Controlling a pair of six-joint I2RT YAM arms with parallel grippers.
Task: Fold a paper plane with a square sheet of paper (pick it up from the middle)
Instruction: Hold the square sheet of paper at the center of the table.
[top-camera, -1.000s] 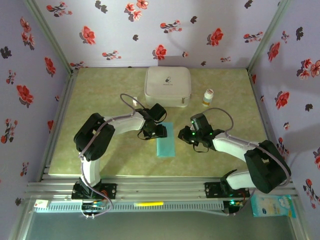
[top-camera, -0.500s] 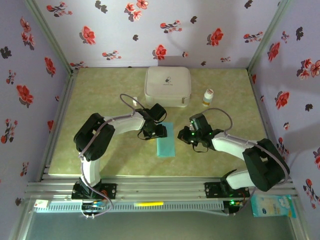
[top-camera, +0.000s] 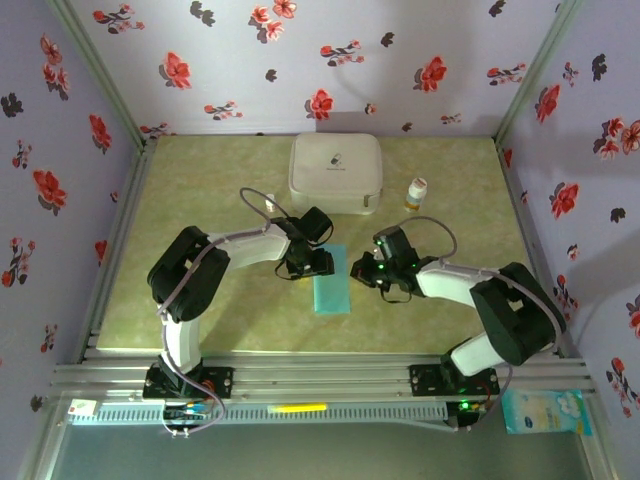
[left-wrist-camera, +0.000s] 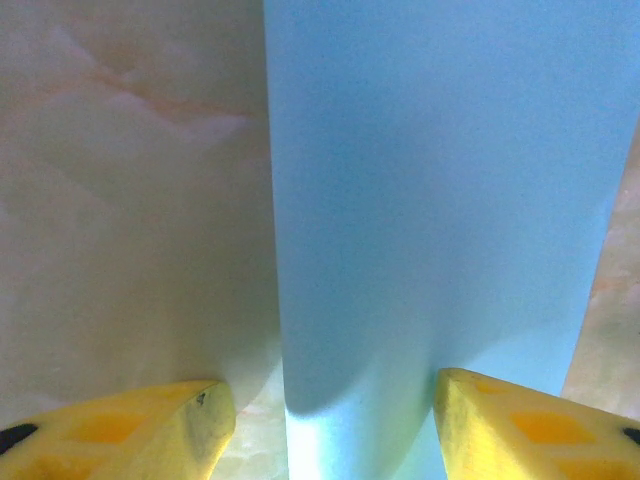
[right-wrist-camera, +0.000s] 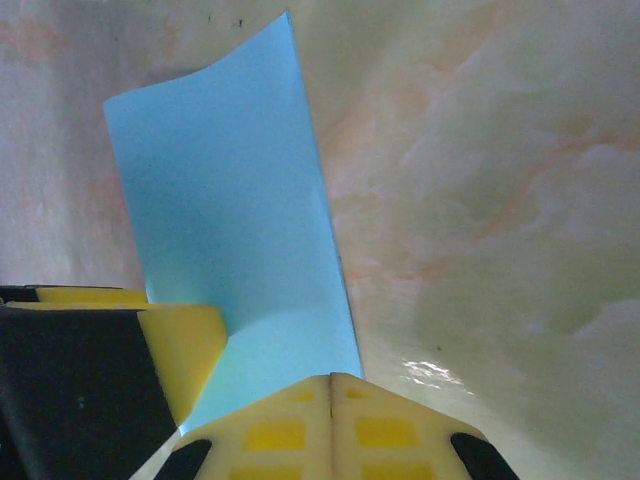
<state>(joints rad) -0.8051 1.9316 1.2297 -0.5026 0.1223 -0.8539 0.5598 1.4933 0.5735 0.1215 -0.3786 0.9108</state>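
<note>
Though unclear from top | wrist cam: R jaws shut above paper (right-wrist-camera: 230, 200)

Lilac wallpaper all round here: the back wall (top-camera: 320, 60), the left wall (top-camera: 50, 200) and the right wall (top-camera: 590, 200) are scattered with red and dark flowers. Metal corner posts (top-camera: 100, 70) slant up where they meet. Below lies the table (top-camera: 220, 180), a pale green-beige marbled top, evenly and softly lit. Silver rails (top-camera: 320, 378) run along its near edge, with grey floor (top-camera: 320, 450) beneath. Up close, the marbling (left-wrist-camera: 120, 200) shows pinkish veins, and a small glare (right-wrist-camera: 430, 370) glints off it.
</note>
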